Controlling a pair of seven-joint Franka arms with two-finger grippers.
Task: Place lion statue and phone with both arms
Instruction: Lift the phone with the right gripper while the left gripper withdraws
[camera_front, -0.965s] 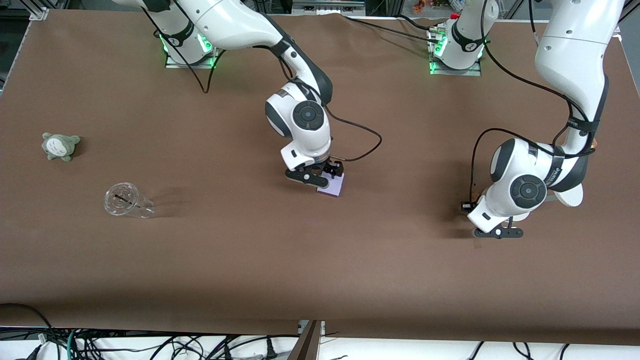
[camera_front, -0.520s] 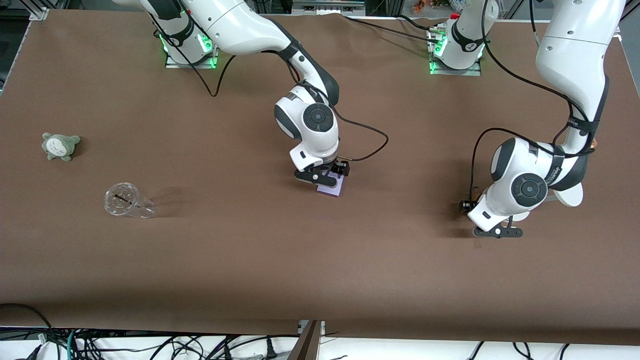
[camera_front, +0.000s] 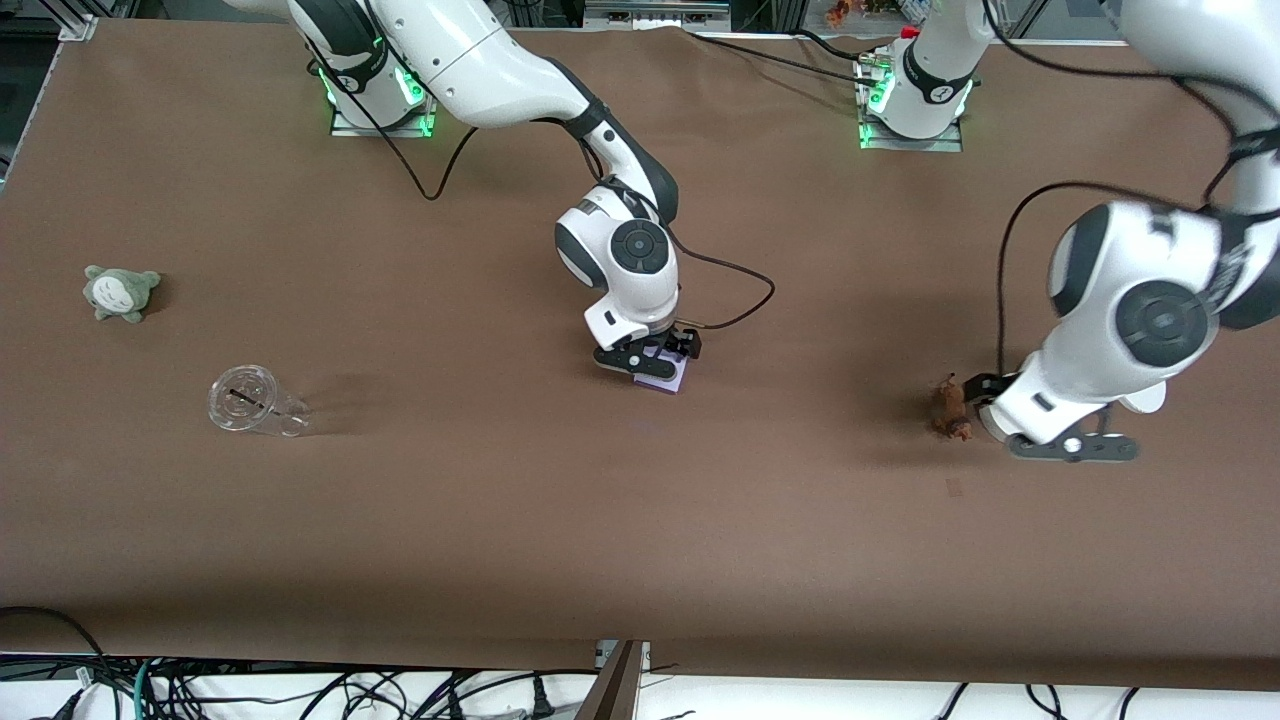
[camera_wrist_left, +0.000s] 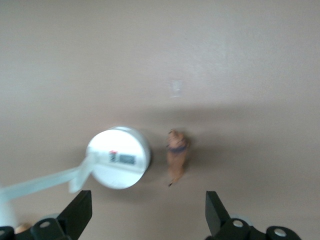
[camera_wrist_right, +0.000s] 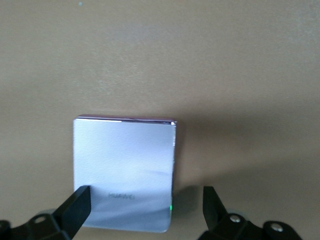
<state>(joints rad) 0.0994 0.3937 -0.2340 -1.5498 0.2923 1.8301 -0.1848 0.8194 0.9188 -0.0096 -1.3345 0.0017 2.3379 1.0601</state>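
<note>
Front view: lion (camera_front: 948, 405) stands on the table (camera_front: 500, 500) toward the left arm's end, free, just beside the raised left gripper (camera_front: 1070, 447), whose fingers are spread. Phone (camera_front: 664, 377) lies flat mid-table; the right gripper (camera_front: 648, 357) hangs over it, fingers (camera_wrist_right: 75, 207) apart, grasping nothing.
</note>
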